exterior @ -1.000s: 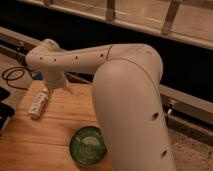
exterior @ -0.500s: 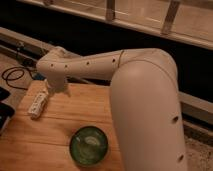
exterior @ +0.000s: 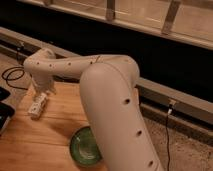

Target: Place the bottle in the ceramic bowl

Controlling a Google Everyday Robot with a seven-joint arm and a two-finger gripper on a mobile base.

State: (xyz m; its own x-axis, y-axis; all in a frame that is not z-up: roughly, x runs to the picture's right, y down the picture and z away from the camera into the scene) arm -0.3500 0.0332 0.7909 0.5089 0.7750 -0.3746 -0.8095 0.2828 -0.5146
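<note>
The ceramic bowl [exterior: 85, 146], dark green and glossy with a lighter inside, sits on the wooden table [exterior: 40, 140] near the front edge. My big white arm passes in front of it and hides its right side. The arm reaches up and left, then bends down to the gripper [exterior: 38, 105], a whitish shape low over the table's left part, well left of and behind the bowl. The white bottle lies on the table as a separate thing, just below and in front of the gripper.
A black object [exterior: 4, 114] lies at the table's left edge. A coiled black cable [exterior: 12, 75] lies on the floor behind the table. A wall rail with a dark window band runs along the back, and a thin cable [exterior: 167, 131] hangs down at the right.
The arm's elbow and upper link have swung and now cover more of the bowl's right side. The gripper has moved a little way and lower, but is still over the table's left part.
</note>
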